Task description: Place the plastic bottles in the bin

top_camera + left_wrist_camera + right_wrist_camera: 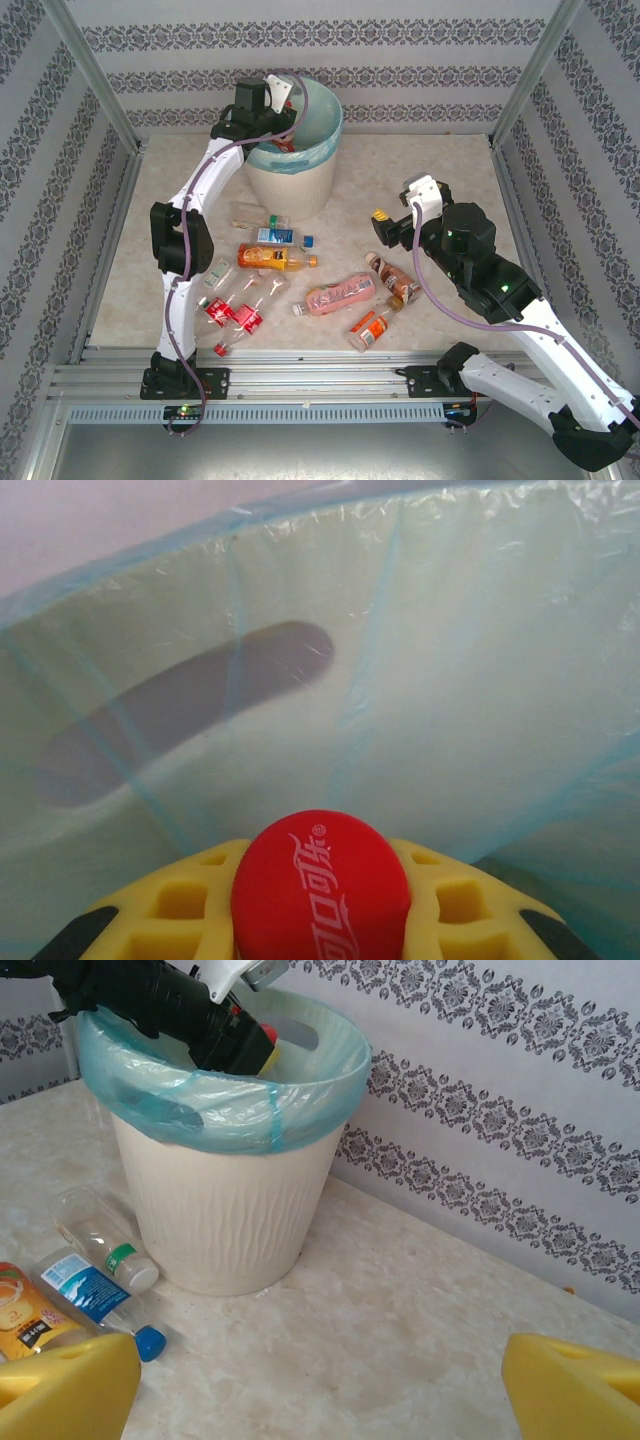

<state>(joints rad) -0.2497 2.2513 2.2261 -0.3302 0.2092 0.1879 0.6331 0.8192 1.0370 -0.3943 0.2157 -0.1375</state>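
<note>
One arm (200,190) arched into bin (300,185), left gripper (320,920) pinching red-capped bottle (322,875), right gripper (320,1385) spread.

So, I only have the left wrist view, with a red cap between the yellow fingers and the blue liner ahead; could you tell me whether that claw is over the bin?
Observer: Yes, the left claw, gripping its red-capped bottle, is down inside the mouth of the bin.
Operator: Thank you. Are any bottles left outside it?
Observer: Several lie on the table in front of it, among them an orange bottle and a pink bottle.
Operator: And where is the other arm, please?
Observer: The right claw hangs open and empty above the table, to the right of the bin.
</note>
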